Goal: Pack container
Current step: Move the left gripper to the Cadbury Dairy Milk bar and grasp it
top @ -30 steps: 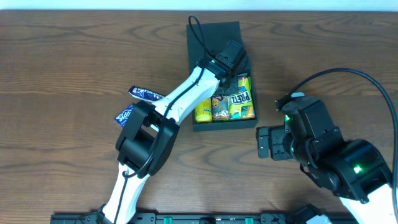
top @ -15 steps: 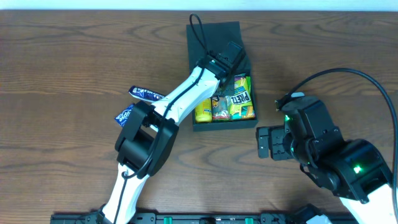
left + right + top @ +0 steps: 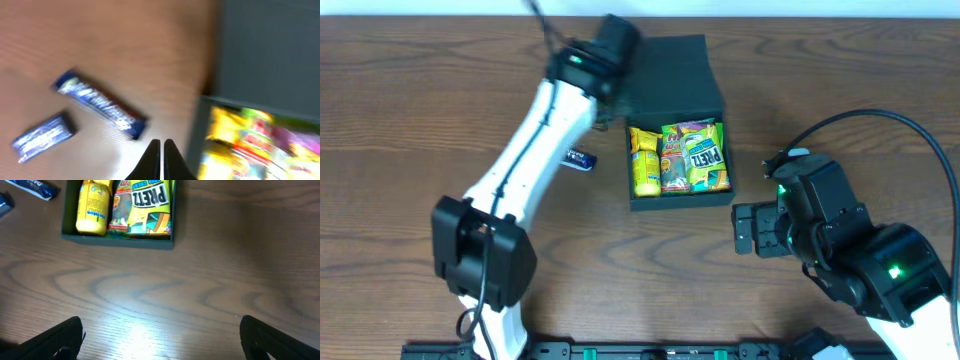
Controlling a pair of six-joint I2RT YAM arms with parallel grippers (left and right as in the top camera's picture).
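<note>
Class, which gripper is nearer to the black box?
Left. The left gripper hangs shut just off the box's left edge; the right gripper sits open, well clear of its front-right corner.

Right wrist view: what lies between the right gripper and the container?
Only bare wooden table; the right wrist view shows nothing between the open right gripper and the near wall of the container.

Open black container [image 3: 670,75] with bright snack packets [image 3: 682,156]; blue bar [image 3: 580,158] just left of it

One box [image 3: 665,75] is being counted near the far edge of the tabletop [image 3: 420,100], at least four snacks are being counted inside it, and two bars [image 3: 100,106] outside it.
</note>
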